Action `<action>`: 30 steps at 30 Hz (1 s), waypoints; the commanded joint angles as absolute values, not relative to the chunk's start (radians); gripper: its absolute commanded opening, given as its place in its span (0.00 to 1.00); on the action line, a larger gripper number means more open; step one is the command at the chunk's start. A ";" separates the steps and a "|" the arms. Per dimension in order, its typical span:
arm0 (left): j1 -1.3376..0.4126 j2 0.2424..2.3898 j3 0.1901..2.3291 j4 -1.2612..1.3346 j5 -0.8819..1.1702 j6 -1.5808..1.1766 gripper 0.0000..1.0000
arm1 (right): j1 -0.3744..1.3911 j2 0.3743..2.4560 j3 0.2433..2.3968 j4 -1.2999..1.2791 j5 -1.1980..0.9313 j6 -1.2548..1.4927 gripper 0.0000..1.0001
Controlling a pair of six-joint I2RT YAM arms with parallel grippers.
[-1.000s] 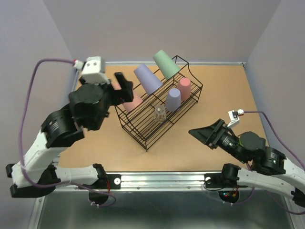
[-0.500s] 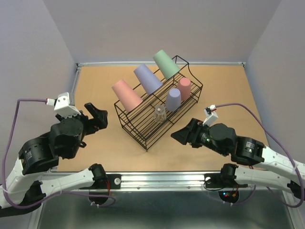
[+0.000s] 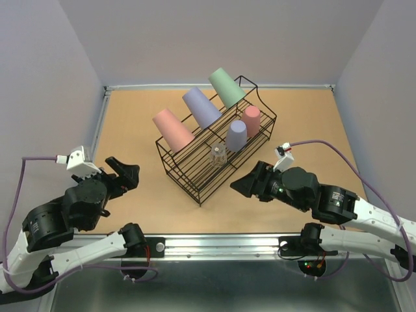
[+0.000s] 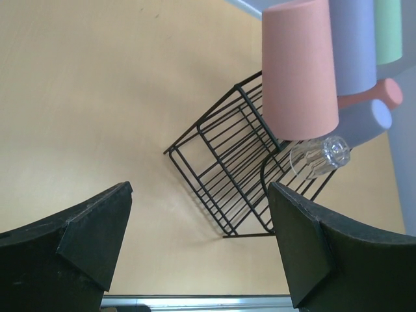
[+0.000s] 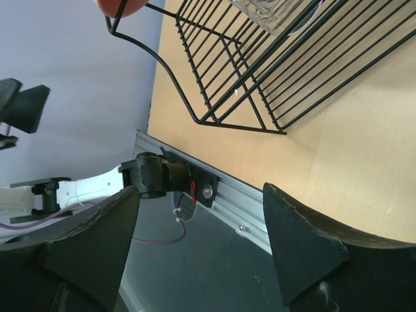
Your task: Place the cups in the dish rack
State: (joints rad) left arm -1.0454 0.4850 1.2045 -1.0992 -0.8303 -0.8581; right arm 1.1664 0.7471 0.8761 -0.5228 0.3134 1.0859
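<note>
Backed away from dish rack (image 3: 188, 156), lower now.
Holding nothing, left gripper (image 3: 123, 170) and right gripper (image 3: 239, 186) spread wide (cups (image 3: 172, 129) racked ahead of each).

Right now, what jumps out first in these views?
The black dish rack sits diagonally at centre with all six cups in it. The large pink cup, large lavender cup and green cup lean along its left side, and the small pink cup, small lavender cup and tiny clear cup line its right. The left gripper and right gripper are open and empty, flanking the rack's near end.
</note>
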 commanded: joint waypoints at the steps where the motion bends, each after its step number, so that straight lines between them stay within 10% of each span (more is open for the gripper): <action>1: -1.043 0.427 1.143 -1.115 -0.836 -0.902 0.97 | 1.172 0.730 0.865 -0.477 0.317 1.108 0.82; 30: -1.046 0.497 1.196 -1.029 -1.037 -0.877 0.99 | 1.170 0.499 0.804 -0.480 0.396 1.039 1.00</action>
State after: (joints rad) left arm -1.0370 0.3782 1.1511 -1.0935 -0.8818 -0.8787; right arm 1.1664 0.5072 0.8028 -0.5087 0.3962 1.1076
